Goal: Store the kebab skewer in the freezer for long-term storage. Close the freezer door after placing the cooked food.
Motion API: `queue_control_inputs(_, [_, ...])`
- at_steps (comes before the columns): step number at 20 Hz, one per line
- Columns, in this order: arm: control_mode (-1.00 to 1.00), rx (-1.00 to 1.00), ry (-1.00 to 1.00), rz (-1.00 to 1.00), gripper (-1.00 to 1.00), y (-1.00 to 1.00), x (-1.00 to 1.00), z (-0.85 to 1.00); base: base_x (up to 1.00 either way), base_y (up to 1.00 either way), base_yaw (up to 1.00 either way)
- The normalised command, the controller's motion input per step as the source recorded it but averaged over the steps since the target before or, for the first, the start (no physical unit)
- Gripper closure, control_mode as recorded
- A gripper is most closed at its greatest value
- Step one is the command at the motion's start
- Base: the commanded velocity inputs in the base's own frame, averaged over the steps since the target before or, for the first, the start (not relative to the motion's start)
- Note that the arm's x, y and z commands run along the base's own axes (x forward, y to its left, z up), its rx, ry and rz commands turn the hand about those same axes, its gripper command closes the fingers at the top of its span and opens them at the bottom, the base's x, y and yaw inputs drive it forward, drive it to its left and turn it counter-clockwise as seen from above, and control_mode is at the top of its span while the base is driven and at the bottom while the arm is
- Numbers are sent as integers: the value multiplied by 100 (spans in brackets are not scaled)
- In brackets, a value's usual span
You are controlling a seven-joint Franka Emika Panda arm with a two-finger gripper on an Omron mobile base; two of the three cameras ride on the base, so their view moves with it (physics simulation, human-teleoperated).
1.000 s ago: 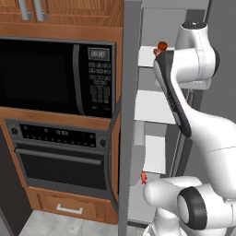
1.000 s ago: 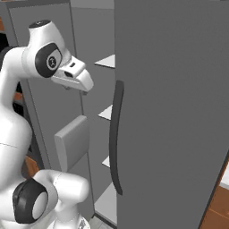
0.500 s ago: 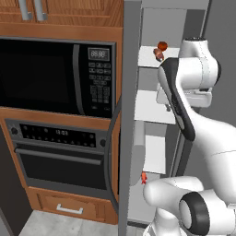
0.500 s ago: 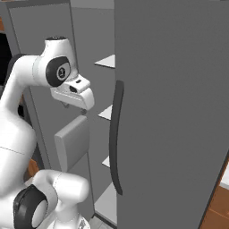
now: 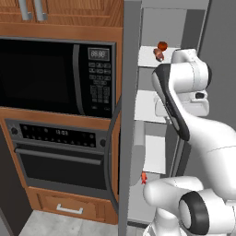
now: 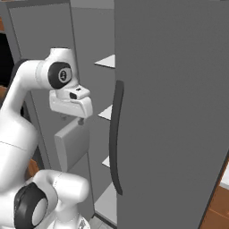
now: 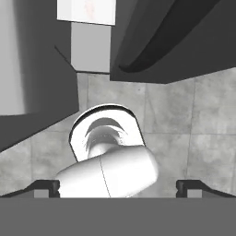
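Freezer first, since it governs everything else. It stands open just beyond my pincer, white shelves stacked from above the pincer to below it. The freezer door is swung wide to the pincer's left and shows nearly edge-on in the left base view. That leaves the opening free for my arm, but it also means the second half of the job is undone. The plain door is close on the pincer's right, so I am working in a narrow slot between the two doors.

Left of the open door and well clear of the pincer, the black microwave sits above the oven in a wooden cabinet wall. Grey floor tiles lie straight below, because my hand points downward.

A grey bin hangs on the inside of the freezer door, below the pincer.

The pincer is released and carries nothing, its tips spread wide at the foot of the hand view.

The kebab skewer lies on the top shelf, above the pincer and apart from it, deep enough that the door should pass. I judge the placing done. What is left is to draw my arm out of the slot and push the door shut.
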Motion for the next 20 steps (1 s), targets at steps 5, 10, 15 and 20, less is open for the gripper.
queue_control_inputs(5, [-100, 0, 8, 13, -100, 17, -80, -28, 0, 0, 0])
queue_control_inputs(10, [-100, 0, 13, 11, -100, 19, -60, -34, 0, 0, 0])
queue_control_inputs(15, [-100, 0, 14, 7, -100, 3, -7, -29, 0, 0, 0])
queue_control_inputs(20, [-100, 3, 0, 0, -100, 0, 0, -23, 0, 0, 0])
